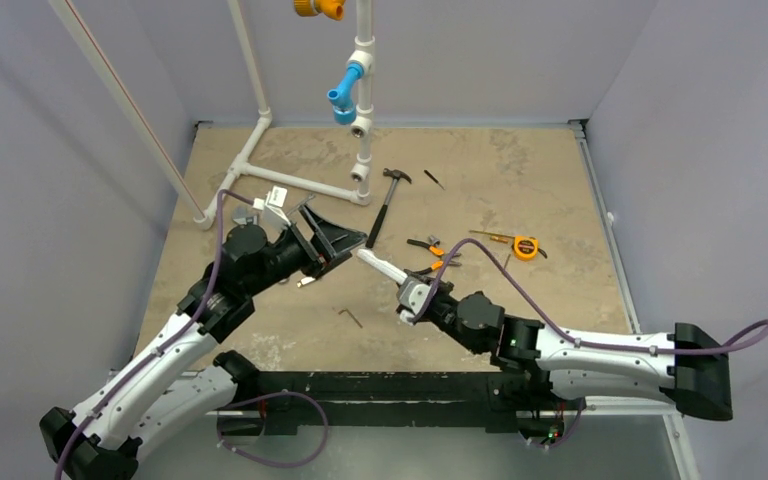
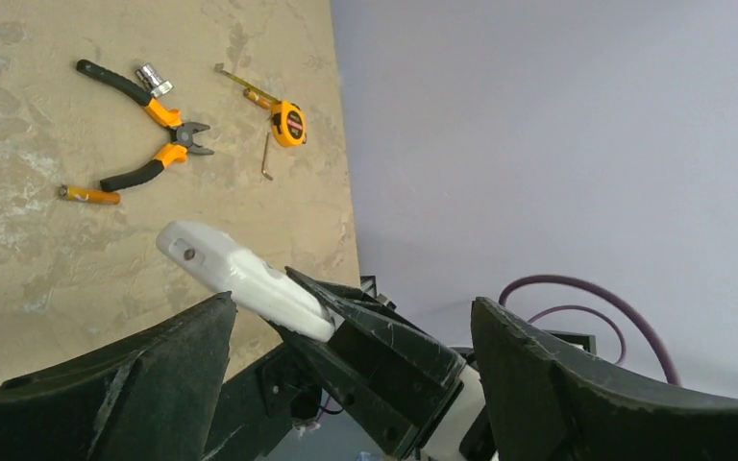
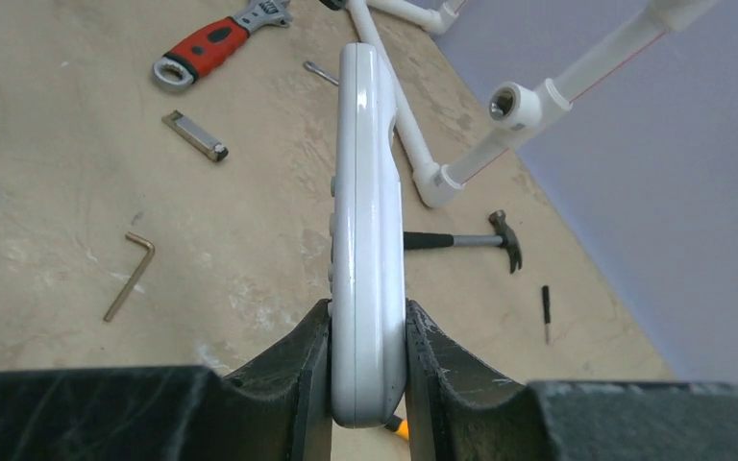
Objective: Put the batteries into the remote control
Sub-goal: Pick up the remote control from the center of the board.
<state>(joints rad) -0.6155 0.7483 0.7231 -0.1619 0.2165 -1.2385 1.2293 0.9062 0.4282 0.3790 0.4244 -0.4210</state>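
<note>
on the mottled tan table (image 1: 520, 180), the right gripper (image 3: 368, 322) pinched the white remote control (image 3: 367, 192) edgewise by one end, raised above the surface. the left gripper (image 2: 351, 307) stood with jaws spread, empty. the label on the tape measure (image 2: 289, 125) was too small to read.

Left arm (image 1: 155, 355) and right arm (image 1: 610, 350): white shell links dotted with small dark screws, joined by rounded black joint housings. A purple cable (image 1: 221, 230) runs outside each arm and bows clear of the shell in loops. Left hand (image 1: 332, 240) and right hand (image 1: 415, 296): matte black, each with two broad fingers (image 3: 307, 384) whose surfaces are scuffed and finely scratched in pale streaks.
</note>
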